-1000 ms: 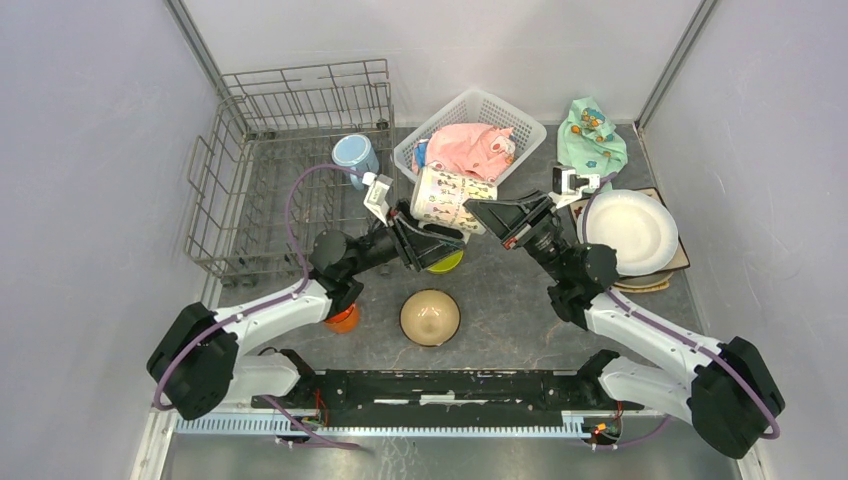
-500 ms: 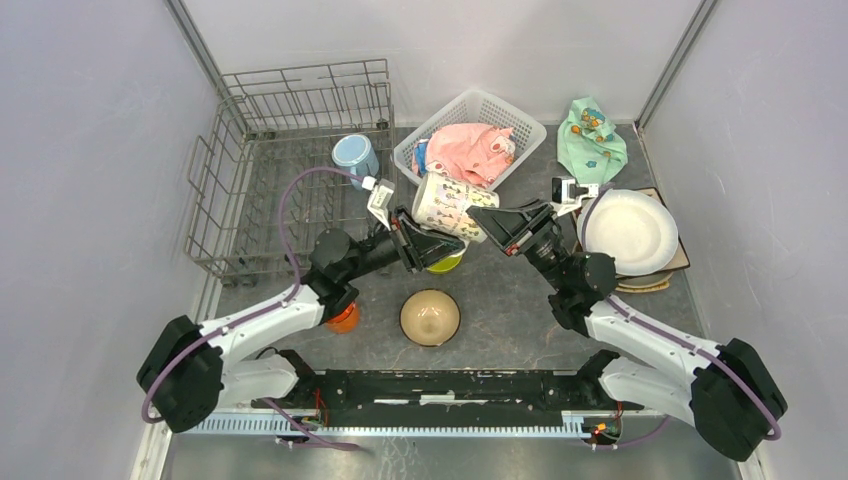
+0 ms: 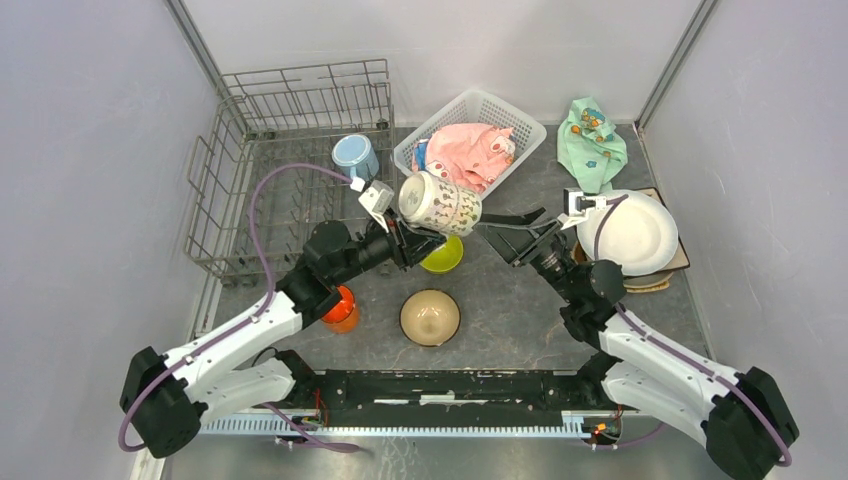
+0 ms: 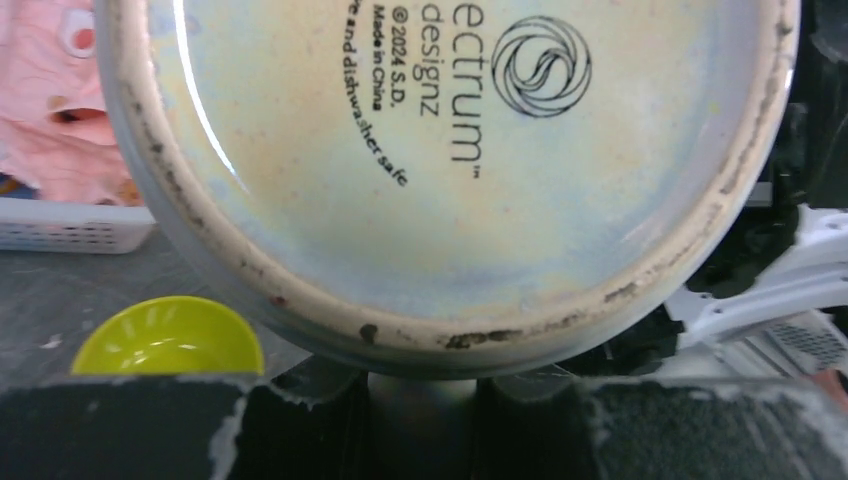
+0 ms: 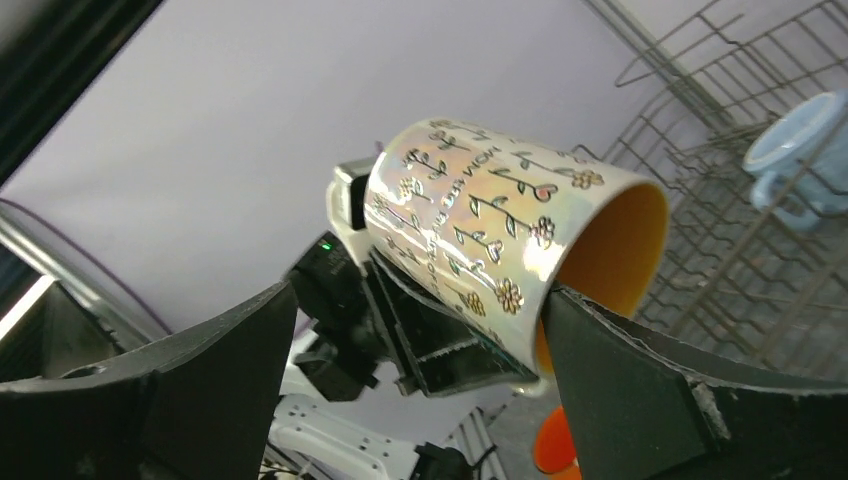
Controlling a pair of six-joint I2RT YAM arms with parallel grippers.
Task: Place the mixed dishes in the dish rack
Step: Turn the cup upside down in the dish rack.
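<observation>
Patterned mug point(image 3: 440, 203) lies tilted on its side, raised off the desk in the left hand point(image 3: 414, 230), whose fingers are part-closed on its handle. The lime-green bowl point(image 3: 447, 257) sits below that hand. The right hand point(image 3: 505, 232), just off the mug's mouth, is spread wide and holds nothing. To do this well, swing the mug to the dish rack point(image 3: 300, 100), beyond and left of the holding hand. Turn its mouth down and pick tines clear of the light-blue mug point(image 3: 354, 155).

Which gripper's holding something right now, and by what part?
Left gripper holds the patterned mug, pinched on its lower side, apparently by the handle. Right gripper is open, holding nothing.
</observation>
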